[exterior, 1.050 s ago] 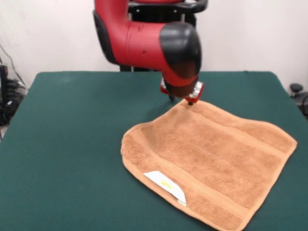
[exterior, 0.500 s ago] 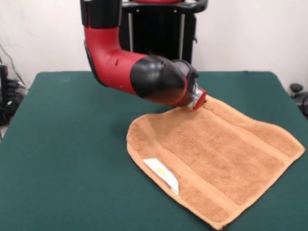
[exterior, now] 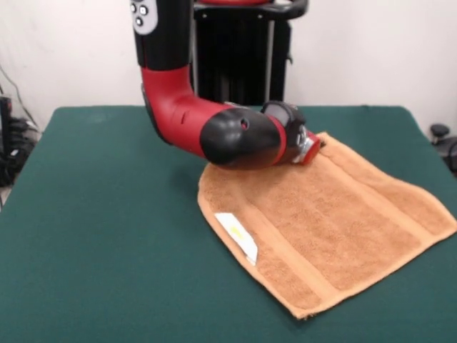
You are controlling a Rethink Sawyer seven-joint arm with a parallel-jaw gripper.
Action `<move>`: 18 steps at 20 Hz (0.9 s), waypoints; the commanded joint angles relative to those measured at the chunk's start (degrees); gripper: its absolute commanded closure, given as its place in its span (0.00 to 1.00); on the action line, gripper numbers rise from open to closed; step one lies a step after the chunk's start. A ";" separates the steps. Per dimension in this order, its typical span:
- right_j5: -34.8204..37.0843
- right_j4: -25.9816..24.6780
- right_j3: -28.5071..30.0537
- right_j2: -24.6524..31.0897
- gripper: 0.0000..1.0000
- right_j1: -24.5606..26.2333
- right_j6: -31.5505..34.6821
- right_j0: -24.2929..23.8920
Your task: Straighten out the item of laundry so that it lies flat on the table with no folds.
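Observation:
The item of laundry (exterior: 335, 221), an orange-tan towel, lies spread on the table (exterior: 93, 214) to the right of centre, turned diagonally. Its white label (exterior: 237, 236) shows on top near the left edge, where the border looks thick and slightly turned over. My gripper (exterior: 315, 145) is low over the towel's far corner and shut on it. The red and black wrist hides most of the jaws and that corner's tip.
The arm (exterior: 214, 128) bends down from the top and lies low across the towel's far left part. The towel's right corner (exterior: 448, 227) reaches the picture's right edge. Green table surface stretches to the left and front.
The gripper has moved right and a little farther away, dragging the towel's far corner with it. The towel turned, its near corner moving left. The arm's elbow has dropped lower.

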 commanded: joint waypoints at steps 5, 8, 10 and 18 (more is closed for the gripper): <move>-29.96 7.71 6.31 13.52 0.00 13.66 2.73 4.84; -31.21 9.48 7.28 14.19 0.00 13.54 2.48 5.05; -32.49 10.80 8.51 15.04 0.00 13.28 1.96 4.84; -37.32 14.32 13.21 17.77 0.00 11.01 2.93 4.91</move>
